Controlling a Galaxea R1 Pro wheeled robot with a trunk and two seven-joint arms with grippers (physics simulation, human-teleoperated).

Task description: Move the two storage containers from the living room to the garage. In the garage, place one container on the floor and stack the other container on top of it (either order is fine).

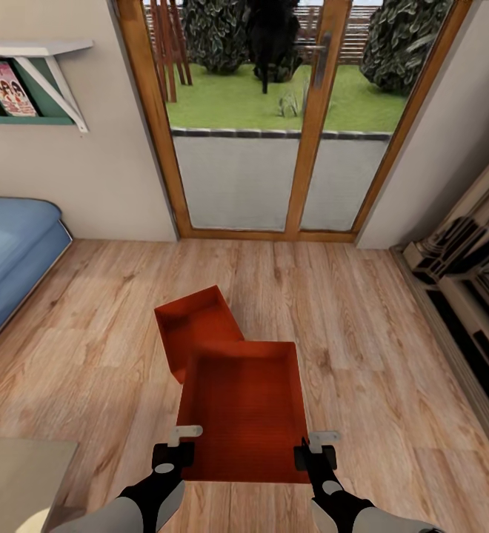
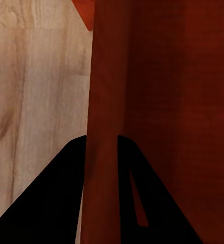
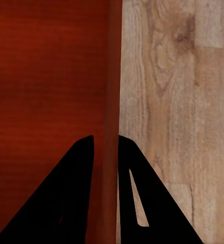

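Two red-orange open-top storage containers are in the living room, one on the light wood floor and one held up by my grippers. The nearer container is in front of me and covers a corner of the farther container, which sits turned at an angle. My left gripper is shut on the nearer container's left wall, one finger on each side of it. My right gripper is shut on its right wall in the same way. A corner of the farther container shows past the left wall.
A blue sofa stands at the left under a wall shelf with books. Wood-framed glass doors onto a lawn are straight ahead. A shelving unit lines the right wall. A pale table corner is at my lower left.
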